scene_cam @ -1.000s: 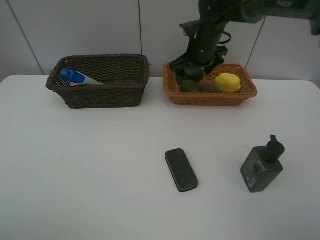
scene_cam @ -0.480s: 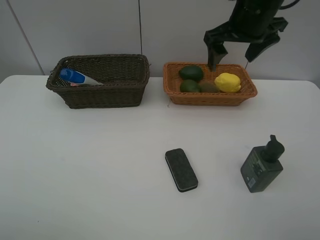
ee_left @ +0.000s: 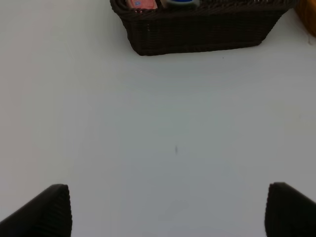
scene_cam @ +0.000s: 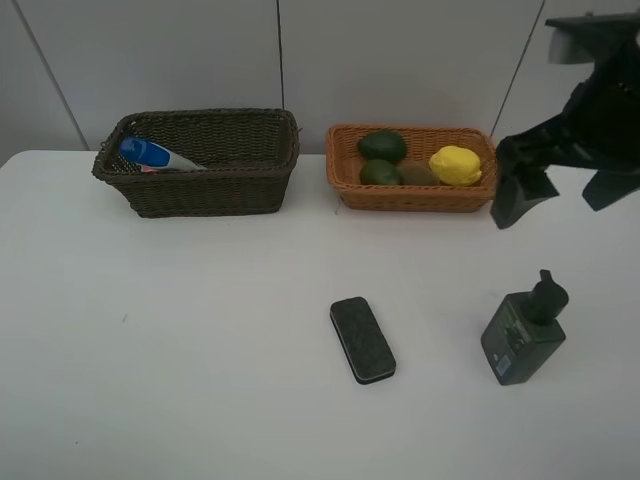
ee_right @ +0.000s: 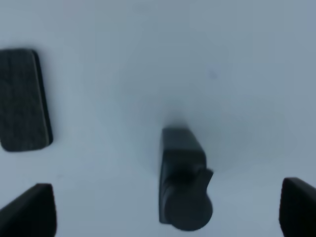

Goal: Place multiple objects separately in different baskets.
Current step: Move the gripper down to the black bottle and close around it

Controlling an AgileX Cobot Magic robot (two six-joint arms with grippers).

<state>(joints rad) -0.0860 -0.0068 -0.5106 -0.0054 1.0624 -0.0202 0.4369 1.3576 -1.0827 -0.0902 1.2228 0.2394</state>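
The dark brown basket (scene_cam: 200, 190) holds the white blue-capped bottle (scene_cam: 152, 154), with a bit of the pink bottle (ee_left: 143, 4) beside it. In the light orange basket (scene_cam: 415, 197) lie the avocado (scene_cam: 381, 146), lime (scene_cam: 380, 172), kiwi (scene_cam: 415, 176) and lemon (scene_cam: 456, 165). The black eraser (scene_cam: 362, 339) lies flat on the table. The dark-green pump bottle (scene_cam: 525, 330) stands to its right. My right gripper (scene_cam: 565, 190) hangs open above the pump bottle (ee_right: 183, 182), holding nothing. My left gripper (ee_left: 168, 212) is open over bare table, in front of the dark basket (ee_left: 197, 29).
The white table (scene_cam: 200, 330) ends at a pale wall just behind both baskets. The eraser (ee_right: 22, 98) shows to one side of the pump bottle in the right wrist view. The left arm is outside the exterior high view.
My right gripper left the avocado lying in the orange basket, rose, then swung right and forward over the pump bottle. Nothing else moved.
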